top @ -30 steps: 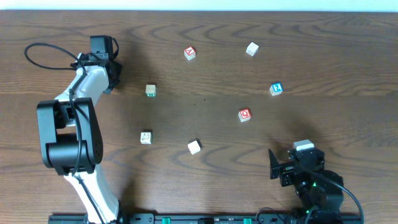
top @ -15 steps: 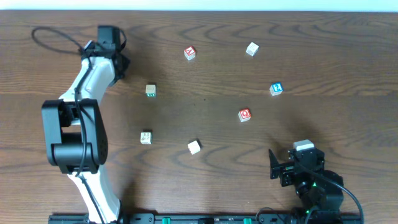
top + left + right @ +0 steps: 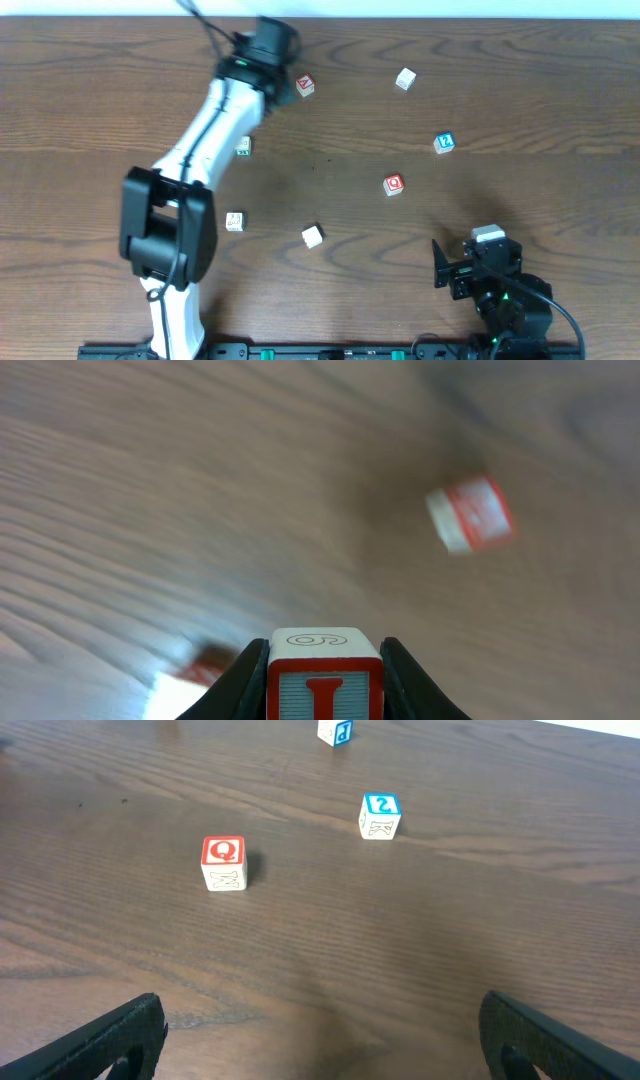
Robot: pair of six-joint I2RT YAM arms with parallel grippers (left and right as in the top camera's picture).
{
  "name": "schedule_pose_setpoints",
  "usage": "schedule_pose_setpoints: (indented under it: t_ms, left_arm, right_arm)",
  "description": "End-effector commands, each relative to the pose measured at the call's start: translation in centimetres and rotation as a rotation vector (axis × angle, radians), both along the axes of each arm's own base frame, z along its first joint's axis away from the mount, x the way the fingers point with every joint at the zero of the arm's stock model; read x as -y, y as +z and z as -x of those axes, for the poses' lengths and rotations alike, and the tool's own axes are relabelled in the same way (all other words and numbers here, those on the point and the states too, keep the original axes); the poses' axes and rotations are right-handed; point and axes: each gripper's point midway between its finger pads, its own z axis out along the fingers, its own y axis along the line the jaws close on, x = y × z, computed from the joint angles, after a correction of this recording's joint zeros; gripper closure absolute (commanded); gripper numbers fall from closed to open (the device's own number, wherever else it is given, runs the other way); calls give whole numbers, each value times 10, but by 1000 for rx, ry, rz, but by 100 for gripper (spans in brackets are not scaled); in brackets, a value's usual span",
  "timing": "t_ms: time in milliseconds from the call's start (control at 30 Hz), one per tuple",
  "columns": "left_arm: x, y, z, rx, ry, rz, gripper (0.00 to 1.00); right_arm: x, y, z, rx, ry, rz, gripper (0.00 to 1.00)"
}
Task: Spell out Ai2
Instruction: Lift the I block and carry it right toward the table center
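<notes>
My left gripper (image 3: 281,80) is shut on the red-framed "I" cube (image 3: 325,680), which fills the gap between its fingers in the left wrist view. It hovers at the far middle of the table, just left of the red-framed "A" cube (image 3: 305,85). The "A" cube shows blurred ahead to the right in the left wrist view (image 3: 470,513). The blue-framed "2" cube (image 3: 445,142) lies to the right and shows in the right wrist view (image 3: 380,816). My right gripper (image 3: 441,268) is open and empty near the front right edge.
A red "Q" cube (image 3: 393,184) lies left of and nearer than the "2" cube. A whitish cube (image 3: 404,78) sits far right. A green-marked cube (image 3: 242,146) is beside the left arm. Two pale cubes (image 3: 234,221) (image 3: 313,236) lie nearer the front.
My left arm has swung from the far left corner to the right along the back of the table, ending beside the "A" cube. The right arm has not moved.
</notes>
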Motion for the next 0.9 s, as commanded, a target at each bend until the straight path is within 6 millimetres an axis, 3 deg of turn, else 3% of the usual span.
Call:
schedule_pose_setpoints:
  t_ms: [0,200,333,667,867]
  left_arm:
    - [22,-5,11,-23,-55,-24,94]
    - [51,-16,36,-81,-165,-65,94]
    - [68,-35,47,-132,-208,-61,94]
    - [95,-68,54,-184,-204,12,94]
    - [103,-69,54,-177,-184,46,94]
  right_arm:
    - [-1,-2,0,-1,8,5,1]
    - [-1,-2,0,-1,8,5,1]
    - [-1,-2,0,-1,8,5,1]
    - [-1,-2,0,-1,8,5,1]
    - [-1,-2,0,-1,8,5,1]
